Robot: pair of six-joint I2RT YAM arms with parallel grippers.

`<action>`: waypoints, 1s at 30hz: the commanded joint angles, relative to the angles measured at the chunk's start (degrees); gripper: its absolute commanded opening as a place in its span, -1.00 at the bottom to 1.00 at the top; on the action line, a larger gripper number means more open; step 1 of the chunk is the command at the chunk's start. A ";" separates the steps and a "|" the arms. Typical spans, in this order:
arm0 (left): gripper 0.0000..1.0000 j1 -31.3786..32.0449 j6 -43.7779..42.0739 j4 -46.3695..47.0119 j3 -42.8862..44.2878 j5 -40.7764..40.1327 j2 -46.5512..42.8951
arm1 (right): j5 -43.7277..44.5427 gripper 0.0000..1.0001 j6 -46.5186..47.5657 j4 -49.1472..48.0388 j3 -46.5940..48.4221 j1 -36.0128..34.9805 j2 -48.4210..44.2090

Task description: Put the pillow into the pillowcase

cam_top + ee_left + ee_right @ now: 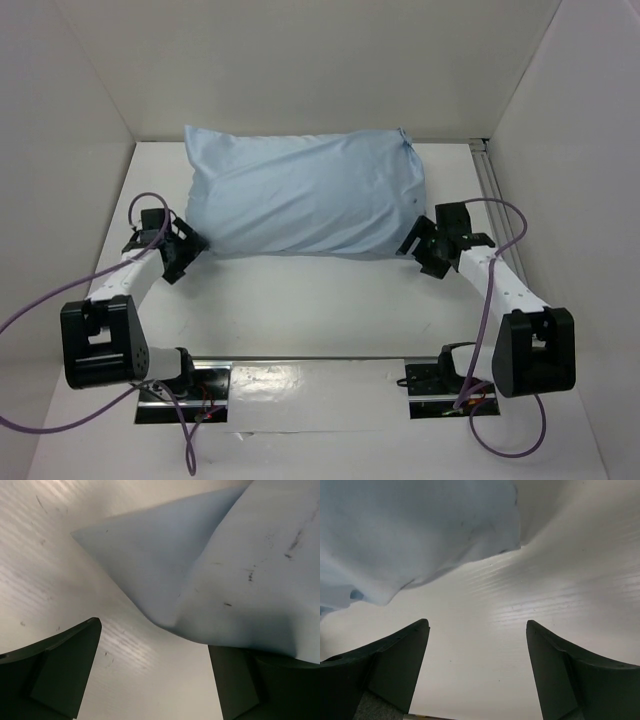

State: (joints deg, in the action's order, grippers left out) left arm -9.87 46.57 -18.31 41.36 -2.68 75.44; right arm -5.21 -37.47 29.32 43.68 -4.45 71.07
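- Pillowcase (300, 195) corner drapes over one finger of the left pincer (155, 672). Its jaws stand wide apart and clamp nothing, so the cloth lies on the finger, not between the two.
- Right pincer (477, 667) is equally spread and empty, with bare tabletop (530, 580) between its fingers and the case's edge hanging just ahead and to one side.
- From above, the two pincers flank the near corners of the bundle, which lies across the far half of the tabletop, near the back wall.
- No white of the pillow shows. The full, rounded swell of the blue sack suggests it is already inside, so the job looks all but finished.
- Judged best practice: back each pincer away low and straight, first lifting the left finger clear of the draped corner so it does not drag the case. Any final tuck should pinch thin hem only, not stuffing.
- Cloth is thin, matte, pale blue and softly creased, flecked with small dark marks (289, 555); one far corner puckers to a point. Tabletop is white with a fine ribbed grain.
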 commanded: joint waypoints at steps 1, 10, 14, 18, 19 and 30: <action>0.99 -0.06 1.60 7.56 2.76 -4.97 3.21 | -1.65 0.71 0.11 -3.29 -0.78 0.40 1.78; -0.89 1.08 -0.68 11.02 6.96 0.03 11.21 | 8.55 0.71 11.45 -8.23 4.13 -2.57 11.27; -1.00 1.08 -1.30 8.73 11.72 1.10 15.26 | 11.62 0.66 12.95 -13.21 1.16 -5.03 11.29; -1.00 1.08 -1.30 9.51 11.72 0.57 13.86 | 12.50 0.56 14.09 -20.60 -3.67 -6.97 9.00; -1.00 1.08 -1.30 9.52 11.72 -0.04 12.81 | 14.51 0.47 14.79 -23.75 -4.21 -6.98 9.00; -1.00 -0.32 1.58 5.13 11.72 -3.48 8.77 | 16.01 -1.00 14.63 -27.13 -3.77 -8.12 6.37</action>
State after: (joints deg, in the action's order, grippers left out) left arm -8.75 45.56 -11.22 51.55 -4.75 86.76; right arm 7.66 -21.78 5.54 39.31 -11.88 81.30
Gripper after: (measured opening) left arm 0.025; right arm 0.011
